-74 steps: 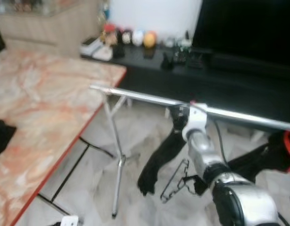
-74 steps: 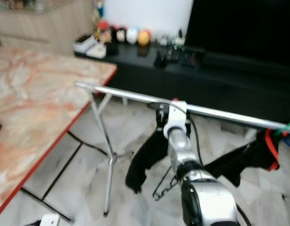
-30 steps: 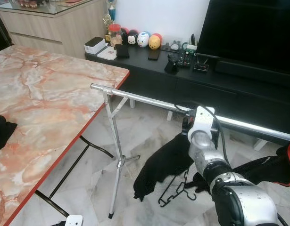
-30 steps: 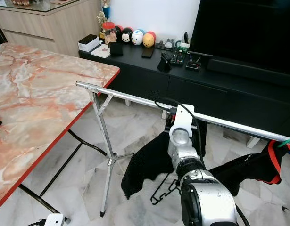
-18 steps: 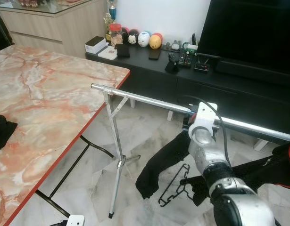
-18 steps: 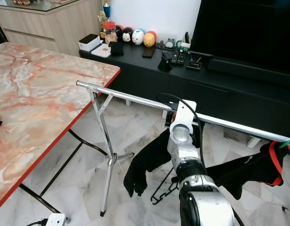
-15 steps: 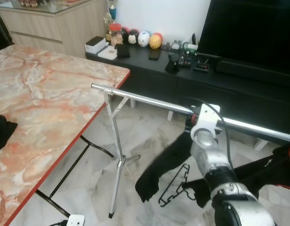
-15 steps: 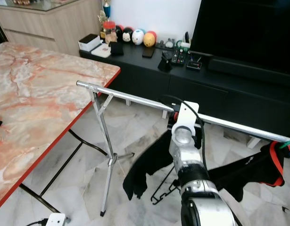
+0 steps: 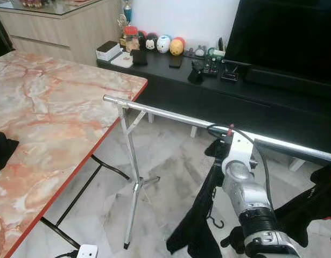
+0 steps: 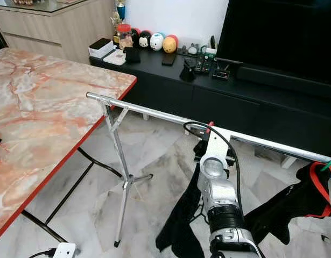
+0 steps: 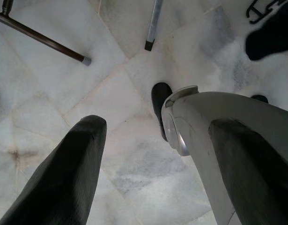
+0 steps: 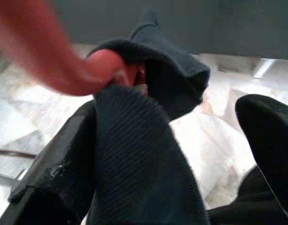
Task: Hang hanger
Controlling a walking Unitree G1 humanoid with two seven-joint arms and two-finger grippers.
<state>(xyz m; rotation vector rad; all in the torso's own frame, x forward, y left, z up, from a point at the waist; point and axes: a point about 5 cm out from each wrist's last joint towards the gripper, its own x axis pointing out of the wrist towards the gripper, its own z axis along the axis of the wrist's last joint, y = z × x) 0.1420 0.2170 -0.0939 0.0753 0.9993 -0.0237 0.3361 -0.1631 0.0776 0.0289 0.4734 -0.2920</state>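
Observation:
My right arm reaches up to the silver clothes rail (image 9: 170, 115), with the right gripper (image 12: 172, 108) just under it. A black ribbed garment (image 9: 200, 226) hangs straight down from there, and a bit of black wire hanger (image 9: 215, 221) shows beside it. In the right wrist view the garment (image 12: 139, 164) lies between the wide-apart fingers, draped over one finger (image 12: 55, 159). A blurred pink-red shape (image 12: 55, 56) sits close to that camera. My left gripper (image 11: 158, 122) hangs open above the marble floor.
A second black garment with red trim (image 10: 310, 193) hangs at the rail's right end. The rail's stand (image 9: 134, 188) is beside the marble table (image 9: 47, 118). A black TV cabinet (image 9: 235, 91) runs behind. A white power strip (image 9: 84, 251) lies on the floor.
The garment, spread out to the left with the hanger dangling below, now hangs straight down. My right arm has shifted slightly right along the rail.

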